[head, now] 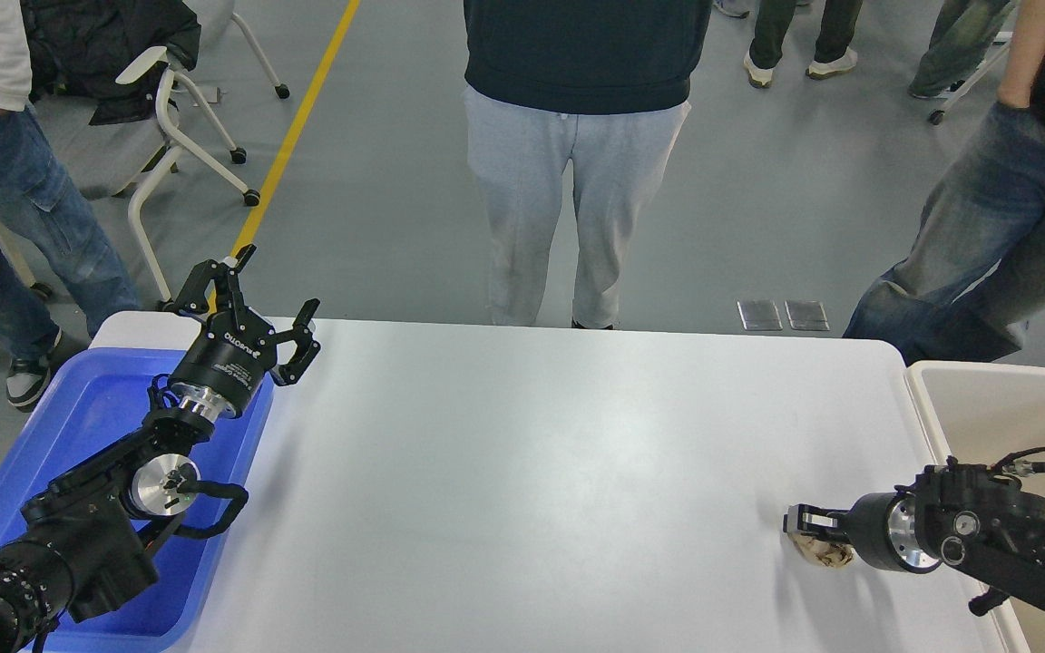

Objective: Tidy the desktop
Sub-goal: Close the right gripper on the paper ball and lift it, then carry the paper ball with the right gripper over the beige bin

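Observation:
The white desktop [532, 472] fills the middle of the head view. A small crumpled beige wad [820, 551] lies on it near the front right. My right gripper [804, 524] comes in from the right, low over the wad and touching or covering its top. It is seen side-on, so its fingers cannot be told apart. My left gripper [270, 295] is open and empty, raised over the desktop's far left corner beside the blue tray.
A blue plastic tray [87, 408] sits at the left edge under my left arm. A beige bin [1003, 408] stands at the right edge. A person in grey trousers [559, 199] stands at the far edge; others and a chair [151, 136] stand around.

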`<move>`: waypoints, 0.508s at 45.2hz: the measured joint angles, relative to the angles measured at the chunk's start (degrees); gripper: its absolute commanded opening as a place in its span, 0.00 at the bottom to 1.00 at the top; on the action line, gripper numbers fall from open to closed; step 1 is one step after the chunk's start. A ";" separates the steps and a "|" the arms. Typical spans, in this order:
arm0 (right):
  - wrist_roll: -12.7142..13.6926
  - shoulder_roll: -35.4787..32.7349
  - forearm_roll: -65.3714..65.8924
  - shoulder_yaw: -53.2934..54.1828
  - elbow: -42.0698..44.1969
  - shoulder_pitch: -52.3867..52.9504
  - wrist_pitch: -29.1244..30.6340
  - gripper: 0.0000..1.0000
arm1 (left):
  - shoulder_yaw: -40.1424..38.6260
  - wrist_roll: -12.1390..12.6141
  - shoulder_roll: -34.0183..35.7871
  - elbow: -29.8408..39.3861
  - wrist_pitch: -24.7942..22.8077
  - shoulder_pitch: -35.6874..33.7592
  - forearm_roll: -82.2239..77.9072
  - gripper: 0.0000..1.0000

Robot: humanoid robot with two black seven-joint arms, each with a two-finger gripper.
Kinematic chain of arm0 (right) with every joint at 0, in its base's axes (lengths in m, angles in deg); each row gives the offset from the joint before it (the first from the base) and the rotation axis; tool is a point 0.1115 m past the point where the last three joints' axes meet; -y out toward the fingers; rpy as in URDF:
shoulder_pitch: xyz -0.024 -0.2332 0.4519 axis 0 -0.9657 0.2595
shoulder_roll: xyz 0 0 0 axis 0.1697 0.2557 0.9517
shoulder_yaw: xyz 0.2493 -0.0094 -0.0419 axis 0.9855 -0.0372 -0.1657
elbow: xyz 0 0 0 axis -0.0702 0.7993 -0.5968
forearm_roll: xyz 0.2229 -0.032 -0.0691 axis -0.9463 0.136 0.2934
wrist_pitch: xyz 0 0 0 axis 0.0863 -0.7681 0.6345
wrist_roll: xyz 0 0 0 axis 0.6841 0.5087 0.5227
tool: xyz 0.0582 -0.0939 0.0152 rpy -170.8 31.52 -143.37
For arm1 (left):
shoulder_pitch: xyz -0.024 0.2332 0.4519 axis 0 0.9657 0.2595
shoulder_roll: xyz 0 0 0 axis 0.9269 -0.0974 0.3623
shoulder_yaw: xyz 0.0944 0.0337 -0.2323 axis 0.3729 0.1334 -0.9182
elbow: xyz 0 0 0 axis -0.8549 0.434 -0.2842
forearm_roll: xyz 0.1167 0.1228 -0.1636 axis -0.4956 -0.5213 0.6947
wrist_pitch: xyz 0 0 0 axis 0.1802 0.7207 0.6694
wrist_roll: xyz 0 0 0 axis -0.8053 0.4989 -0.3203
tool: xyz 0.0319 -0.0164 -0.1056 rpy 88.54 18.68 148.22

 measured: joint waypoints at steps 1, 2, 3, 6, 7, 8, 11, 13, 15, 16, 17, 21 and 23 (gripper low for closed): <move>-0.07 0.00 0.04 0.00 0.04 0.00 -0.04 0.00 | 0.00 0.00 0.00 0.00 0.00 0.00 0.00 1.00; -0.16 0.00 0.09 0.03 0.10 0.00 -0.08 0.00 | 0.00 0.00 0.00 0.00 0.00 0.00 0.00 1.00; -0.20 0.00 0.11 0.07 0.13 0.00 -0.10 0.00 | 0.00 0.00 0.00 0.00 0.00 0.00 0.00 1.00; -0.34 -0.08 0.18 0.15 0.22 0.00 -0.19 0.00 | 0.00 0.00 0.00 0.00 0.00 0.00 0.00 1.00; -0.37 -0.12 0.20 0.17 0.25 0.01 -0.21 0.00 | 0.00 0.00 0.00 0.00 0.00 0.00 0.00 1.00; -0.43 -0.16 0.21 0.19 0.28 0.04 -0.25 0.00 | 0.00 0.00 0.00 0.00 0.00 0.00 0.00 1.00; -0.55 -0.27 0.23 0.23 0.31 0.11 -0.30 0.00 | 0.00 0.00 0.00 0.00 0.00 0.00 0.00 1.00; -0.60 -0.39 0.25 0.25 0.31 0.14 -0.31 0.00 | 0.00 0.00 0.00 0.00 0.00 0.00 0.00 1.00; -0.69 -0.61 0.25 0.26 0.31 0.19 -0.32 0.00 | 0.00 0.00 0.00 0.00 0.00 0.00 0.00 1.00; -0.75 -0.74 0.25 0.27 0.31 0.23 -0.32 0.00 | 0.00 0.00 0.00 0.00 0.00 0.00 0.00 1.00; -0.83 -0.92 0.25 0.28 0.26 0.27 -0.32 0.00 | 0.00 0.00 0.00 0.00 0.00 0.00 0.00 1.00; -1.09 -1.42 0.04 0.36 -0.01 0.42 -0.27 0.00 | 0.00 0.00 0.00 0.00 0.00 0.00 0.00 1.00; -1.36 -2.13 -0.66 0.50 -0.50 0.68 -0.11 0.00 | 0.00 0.00 -0.01 0.00 0.00 0.00 0.00 1.00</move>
